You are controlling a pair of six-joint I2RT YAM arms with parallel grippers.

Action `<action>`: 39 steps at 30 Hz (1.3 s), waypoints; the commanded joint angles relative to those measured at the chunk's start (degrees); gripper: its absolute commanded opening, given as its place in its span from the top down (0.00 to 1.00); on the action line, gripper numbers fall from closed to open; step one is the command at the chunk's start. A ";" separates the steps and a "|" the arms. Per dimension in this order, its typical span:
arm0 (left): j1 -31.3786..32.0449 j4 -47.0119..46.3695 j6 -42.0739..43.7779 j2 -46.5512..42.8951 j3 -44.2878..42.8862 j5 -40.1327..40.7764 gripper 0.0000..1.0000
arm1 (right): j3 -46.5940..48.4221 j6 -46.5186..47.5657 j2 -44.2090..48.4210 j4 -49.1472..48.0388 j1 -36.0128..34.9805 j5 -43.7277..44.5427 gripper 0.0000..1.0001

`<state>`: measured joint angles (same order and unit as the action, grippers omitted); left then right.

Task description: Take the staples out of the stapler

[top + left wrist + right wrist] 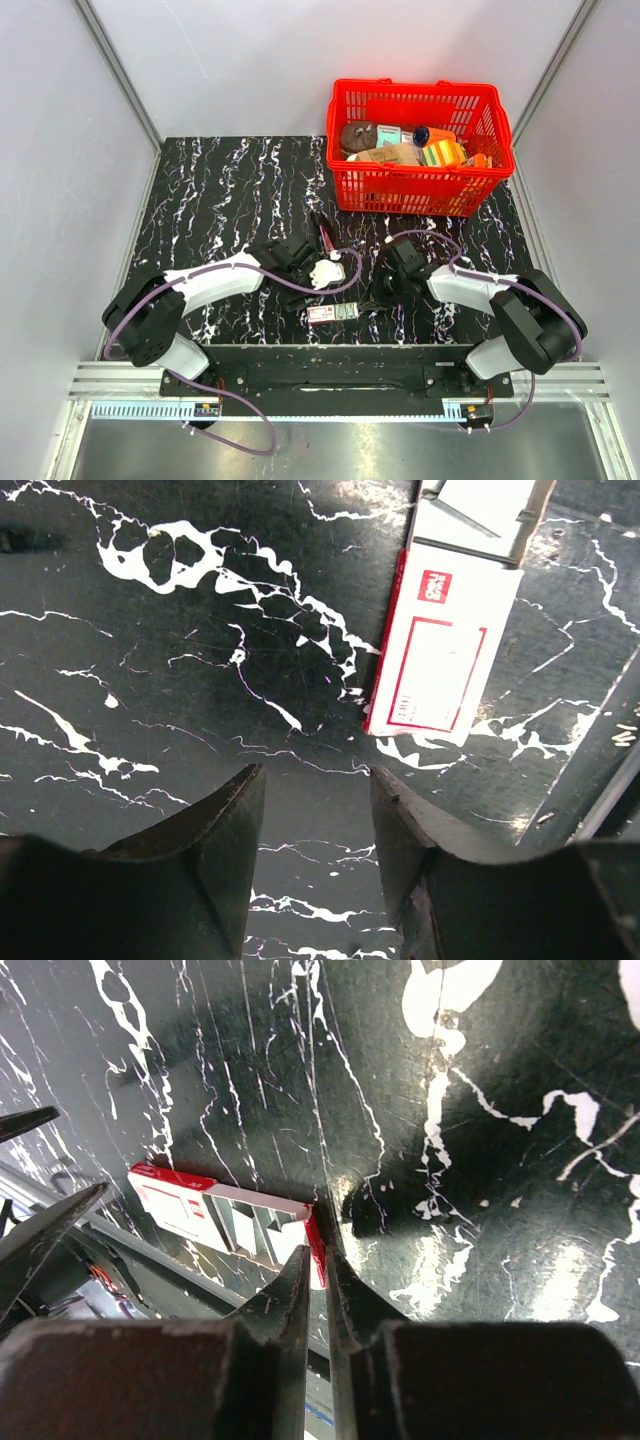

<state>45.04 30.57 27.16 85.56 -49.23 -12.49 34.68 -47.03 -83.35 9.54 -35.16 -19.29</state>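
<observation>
A white and red staple box (333, 313) lies open on the black marble table near its front edge. My right gripper (318, 1250) is shut on the box's red end flap (316, 1238), and the white inner tray (250, 1225) shows. My left gripper (315, 770) hovers open over bare table, with the box (440, 650) ahead to its right. Nothing is between its fingers. A dark and red object, probably the stapler (326, 271), lies behind the left gripper (305, 270). A few loose staples (625, 735) lie at the right edge of the left wrist view.
A red basket (345, 185) full of groceries stands at the back right. The table's front metal rail (110, 1230) runs close in front of the box. Grey walls close in both sides.
</observation>
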 commanded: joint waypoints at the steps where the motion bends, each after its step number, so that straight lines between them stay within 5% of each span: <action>1: 1.28 -2.97 0.88 1.19 0.28 3.09 0.50 | -0.57 -1.14 -0.23 -4.71 0.62 -2.60 0.84; 14: 4.01 -3.06 -0.26 2.07 0.28 3.09 0.51 | -2.51 -2.55 -1.64 -7.52 0.70 -3.83 0.87; 27: 4.45 -3.58 -0.53 2.86 0.54 3.44 0.51 | -3.30 -3.25 -0.33 -11.12 0.62 -6.64 0.80; 39: 4.53 -3.58 -0.53 2.68 0.72 4.23 0.52 | -5.32 -0.88 3.81 -6.64 0.97 -4.18 0.78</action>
<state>49.17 28.73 26.87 88.27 -49.10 -9.80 30.72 -49.34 -81.54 1.65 -34.76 -24.10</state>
